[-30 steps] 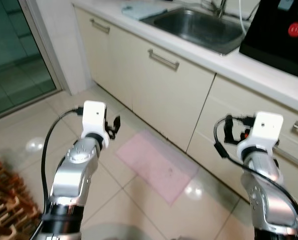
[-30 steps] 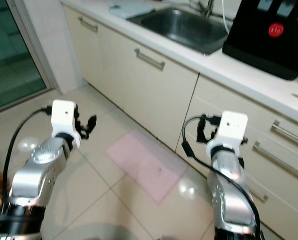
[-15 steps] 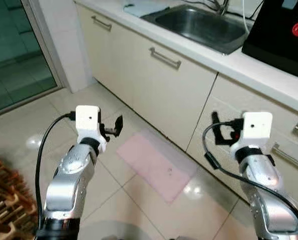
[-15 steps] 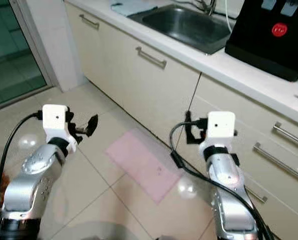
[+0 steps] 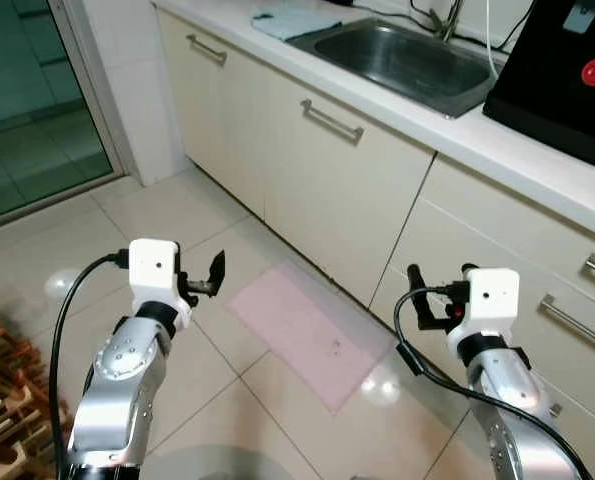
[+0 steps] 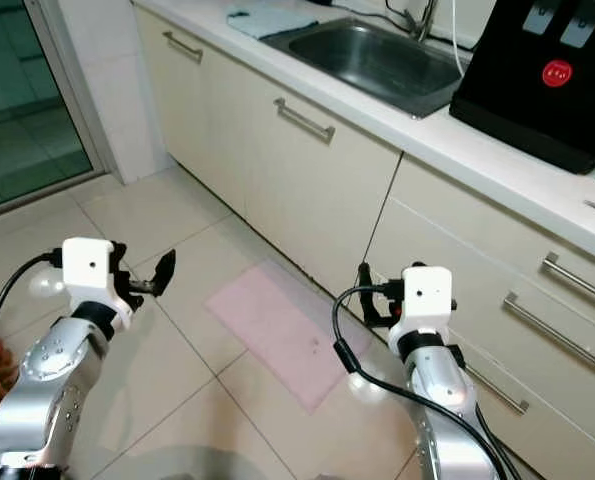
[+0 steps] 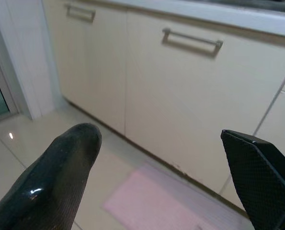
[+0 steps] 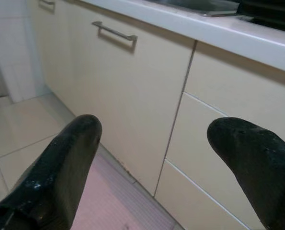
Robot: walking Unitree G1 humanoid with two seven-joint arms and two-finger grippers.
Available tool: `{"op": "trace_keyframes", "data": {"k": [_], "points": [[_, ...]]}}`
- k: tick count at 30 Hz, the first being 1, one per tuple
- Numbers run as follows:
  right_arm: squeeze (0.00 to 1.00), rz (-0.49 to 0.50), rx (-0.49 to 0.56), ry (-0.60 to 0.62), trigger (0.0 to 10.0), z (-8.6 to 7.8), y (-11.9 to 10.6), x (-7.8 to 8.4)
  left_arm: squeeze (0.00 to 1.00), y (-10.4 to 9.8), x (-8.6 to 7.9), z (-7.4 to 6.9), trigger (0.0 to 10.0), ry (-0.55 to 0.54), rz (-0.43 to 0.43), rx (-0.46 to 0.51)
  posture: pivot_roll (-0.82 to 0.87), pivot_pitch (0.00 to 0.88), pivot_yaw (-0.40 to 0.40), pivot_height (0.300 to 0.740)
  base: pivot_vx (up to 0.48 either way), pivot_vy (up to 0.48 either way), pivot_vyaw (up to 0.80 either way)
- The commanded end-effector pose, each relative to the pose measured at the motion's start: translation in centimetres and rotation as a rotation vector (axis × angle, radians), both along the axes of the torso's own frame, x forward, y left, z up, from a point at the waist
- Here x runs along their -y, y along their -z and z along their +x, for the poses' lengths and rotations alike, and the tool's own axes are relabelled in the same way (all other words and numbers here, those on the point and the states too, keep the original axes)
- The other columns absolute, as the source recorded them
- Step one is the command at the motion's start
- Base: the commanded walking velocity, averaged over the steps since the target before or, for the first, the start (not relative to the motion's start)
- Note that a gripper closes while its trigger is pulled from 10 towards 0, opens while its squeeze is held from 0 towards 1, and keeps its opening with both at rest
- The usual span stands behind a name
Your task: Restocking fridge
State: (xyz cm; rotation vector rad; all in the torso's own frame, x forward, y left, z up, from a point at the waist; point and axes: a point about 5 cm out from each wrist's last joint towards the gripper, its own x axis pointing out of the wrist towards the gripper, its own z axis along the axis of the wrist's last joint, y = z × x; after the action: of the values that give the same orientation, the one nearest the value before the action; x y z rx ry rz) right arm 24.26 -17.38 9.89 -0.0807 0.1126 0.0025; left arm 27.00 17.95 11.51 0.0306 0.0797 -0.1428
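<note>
My left gripper (image 5: 209, 280) is held out over the tiled floor, in front of the cream cabinets (image 5: 327, 190). In the left wrist view its fingers (image 7: 61, 177) stand wide apart, open, with nothing between them. My right gripper (image 5: 417, 300) hovers close to the drawer fronts (image 6: 537, 290) below the counter. It is open too, and through its empty gap (image 8: 156, 134) I see a cabinet door with a bar handle (image 8: 114, 32).
A steel sink (image 5: 407, 55) is set in the white counter, with a black appliance (image 5: 567, 70) to its right. A pink mat (image 5: 312, 335) lies on the floor by the cabinets. A glass door (image 5: 27, 110) is at far left, a wooden rack (image 5: 2, 400) at lower left.
The camera view has shifted slightly. Both arms have sunk lower in the picture, the left one drifting leftward. Both grippers stay open and empty.
</note>
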Motion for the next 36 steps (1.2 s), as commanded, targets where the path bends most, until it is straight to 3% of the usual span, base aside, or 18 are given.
{"op": "trace_keyframes", "data": {"k": [1, 3, 5, 6, 8, 10, 27, 36], "points": [[0.00, 0.004, 0.042, 0.075, 10.0, 0.5, -0.6, 0.3, 0.00, -0.5, 0.0, 0.3, 10.0, -0.017, 0.010, 0.058, -0.03, 0.000, -0.015, 0.740, 0.000, 0.000, 0.00], [0.00, 0.058, 0.062, 0.126, 10.0, 0.6, -0.7, 0.6, 0.00, -0.5, 0.0, 0.4, 10.0, -0.020, 0.012, 0.055, -0.04, 0.000, -0.009, 0.740, 0.000, 0.000, 0.00], [0.00, 0.075, 0.070, 0.108, 10.0, 0.6, -0.9, 0.5, 0.00, -0.8, 0.2, 0.4, 10.0, 0.007, 0.071, 0.077, -0.04, 0.000, -0.005, 0.740, 0.000, 0.000, 0.00], [0.00, 0.066, 0.095, 0.036, 10.0, 0.6, -1.4, 0.1, 0.00, -0.9, 0.6, 0.4, 10.0, 0.045, 0.057, 0.081, -0.04, 0.000, -0.002, 0.740, 0.000, 0.000, 0.00], [0.00, 0.071, 0.111, 0.002, 10.0, 0.5, -1.6, -0.1, 0.00, -1.0, 0.9, 0.3, 10.0, 0.064, 0.053, 0.096, -0.04, 0.000, -0.002, 0.740, 0.000, 0.000, 0.00], [0.00, 0.016, 0.101, -0.031, 10.0, 0.5, -1.6, -0.4, 0.00, -0.6, 1.1, 0.0, 10.0, 0.071, 0.052, 0.078, -0.04, 0.000, -0.007, 0.740, 0.000, 0.000, 0.00], [0.00, -0.004, 0.085, -0.062, 10.0, 1.0, -1.3, -0.6, 0.00, -1.0, 0.6, -1.4, 10.0, 0.049, 0.074, 0.088, -0.01, 0.000, -0.043, 0.740, 0.000, 0.313, 0.00], [0.00, 0.002, 0.079, -0.043, 10.0, 0.4, -1.2, -0.6, 0.00, -1.3, 1.8, -0.7, 10.0, 0.119, 0.058, 0.088, -0.03, 0.000, -0.019, 0.740, 0.000, 0.122, 0.00]]}}
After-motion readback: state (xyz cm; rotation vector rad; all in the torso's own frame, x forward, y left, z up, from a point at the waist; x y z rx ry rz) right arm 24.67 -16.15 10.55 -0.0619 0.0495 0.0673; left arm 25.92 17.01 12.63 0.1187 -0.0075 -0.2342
